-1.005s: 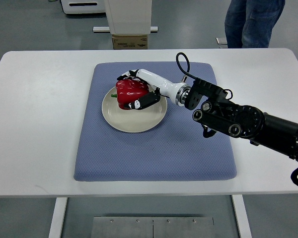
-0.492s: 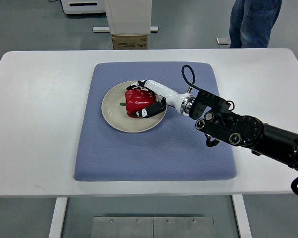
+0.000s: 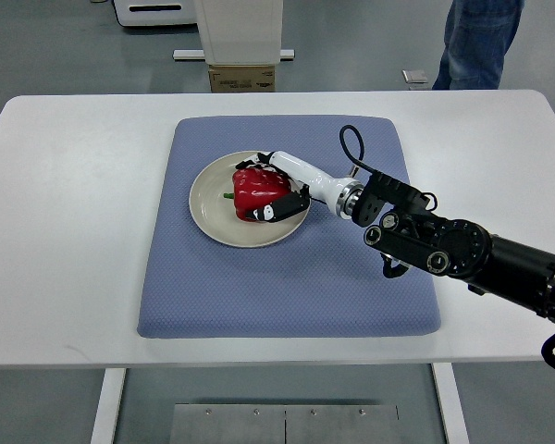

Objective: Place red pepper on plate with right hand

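- The white table [image 3: 65, 231] carries a blue mat [image 3: 259, 287]; the table's legs are mostly cut off at the bottom edge.
- On the mat sits a cream plate [image 3: 208, 208], its right rim hidden behind the hand.
- The red pepper [image 3: 255, 188] lies on the plate, its green stem pointing left.
- The right hand [image 3: 276, 190] is wrapped around the pepper's right side, fingers [image 3: 264, 213] curled against it.
- A person's legs [image 3: 476, 42] show at top right, cut off by the frame.
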`<state>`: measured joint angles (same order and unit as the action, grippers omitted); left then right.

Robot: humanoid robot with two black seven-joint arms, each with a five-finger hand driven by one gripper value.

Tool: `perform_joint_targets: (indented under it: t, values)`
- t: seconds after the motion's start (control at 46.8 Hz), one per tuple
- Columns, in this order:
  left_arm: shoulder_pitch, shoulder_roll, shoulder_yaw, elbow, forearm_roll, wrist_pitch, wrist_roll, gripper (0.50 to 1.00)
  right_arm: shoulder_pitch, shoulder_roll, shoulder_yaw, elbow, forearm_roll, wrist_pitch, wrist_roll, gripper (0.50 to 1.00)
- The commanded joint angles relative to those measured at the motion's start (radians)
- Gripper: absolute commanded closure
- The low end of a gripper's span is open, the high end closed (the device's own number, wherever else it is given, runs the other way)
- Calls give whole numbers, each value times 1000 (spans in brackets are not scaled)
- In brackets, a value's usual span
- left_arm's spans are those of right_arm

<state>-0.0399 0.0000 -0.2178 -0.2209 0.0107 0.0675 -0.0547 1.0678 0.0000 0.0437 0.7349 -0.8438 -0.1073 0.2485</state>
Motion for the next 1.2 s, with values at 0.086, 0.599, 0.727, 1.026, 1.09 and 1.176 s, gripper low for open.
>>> perform_joint_targets:
  t: [0.086,0.599,0.727,1.026,1.09,1.176]
  values:
    - [0,0,0,0,0,0,1,500,-5,0,11,0,3,-2,8,641]
    - [0,0,0,0,0,0,0,500,1,0,56,1,19,0,15,502]
    - [0,0,0,0,0,0,1,500,1,0,129,5,29,1,14,504]
    - [0,0,0,0,0,0,0,500,-51,-64,324,3,127,0,-1,505]
    - [0,0,0,0,0,0,1,500,-77,-77,395,3,140,0,-15,505]
    - [0,0,0,0,0,0,0,500,-117,-83,488,1,141,0,-34,505]
